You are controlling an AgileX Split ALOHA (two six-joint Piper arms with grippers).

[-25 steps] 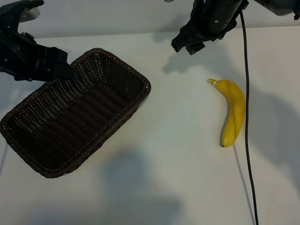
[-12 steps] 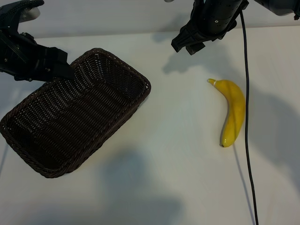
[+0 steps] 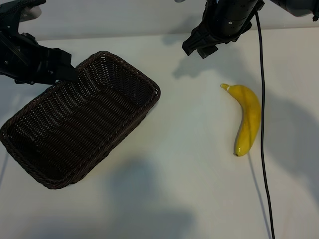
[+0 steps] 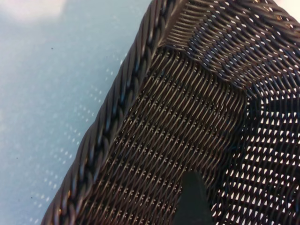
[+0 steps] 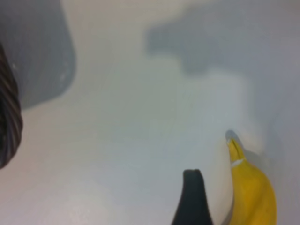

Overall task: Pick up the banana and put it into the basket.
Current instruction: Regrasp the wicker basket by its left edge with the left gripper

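The yellow banana [image 3: 247,119] lies on the white table at the right, its stem end pointing toward the far side. It also shows in the right wrist view, where the banana [image 5: 253,192] lies beside one dark finger [image 5: 193,199]. My right gripper [image 3: 199,50] hangs open and empty above the table, beyond the banana's stem end and a little to its left. The dark brown wicker basket [image 3: 149,84] sits slantwise at the left and holds nothing. My left gripper [image 3: 67,74] hovers open over the basket's far left rim [image 4: 117,108], one finger [image 4: 192,201] showing above the weave.
A black cable [image 3: 262,149] hangs from the right arm and runs down the table just right of the banana. Bare white tabletop lies between the basket and the banana and along the near edge.
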